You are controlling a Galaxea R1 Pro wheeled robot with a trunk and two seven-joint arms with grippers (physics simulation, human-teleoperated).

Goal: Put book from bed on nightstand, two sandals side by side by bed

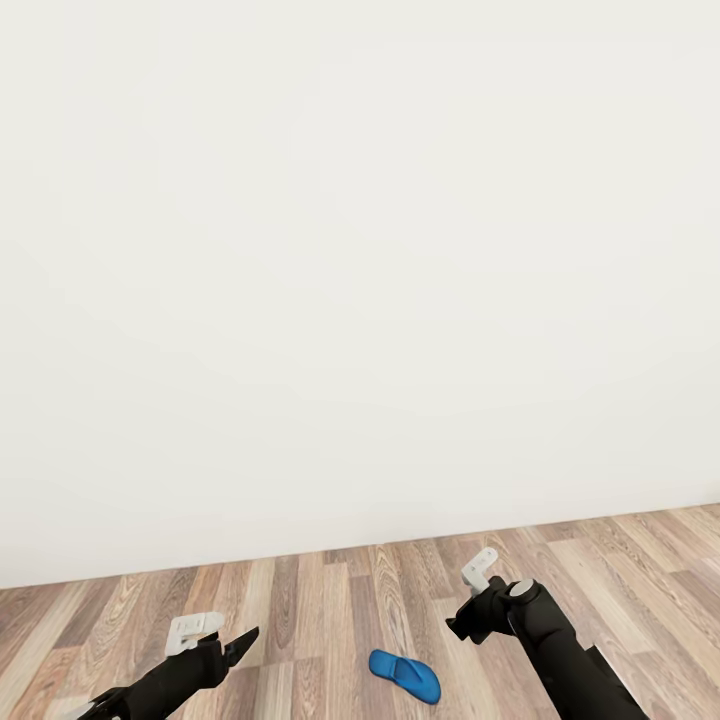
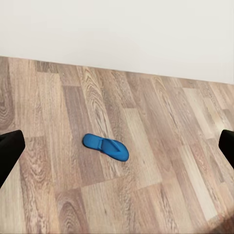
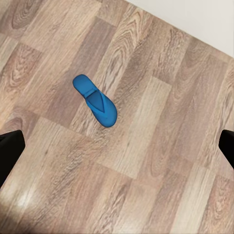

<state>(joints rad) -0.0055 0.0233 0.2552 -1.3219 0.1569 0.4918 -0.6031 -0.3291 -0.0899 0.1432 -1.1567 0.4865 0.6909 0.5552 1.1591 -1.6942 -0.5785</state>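
Here, one blue sandal (image 1: 404, 675) lies flat on wood floor (image 1: 300, 600) between my arms, near white wall (image 1: 360, 250). My left tool (image 1: 238, 645) and right tool (image 1: 462, 620) both spread, empty. Advice: descend straight, pinch strap.

no readable text, no labels, no brands, no numbers, no signs anywhere

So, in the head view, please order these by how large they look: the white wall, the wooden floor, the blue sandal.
1. White wall, the largest by far.
2. Wooden floor, a strip along the bottom.
3. Blue sandal, the smallest, lying on the floor between both arms.
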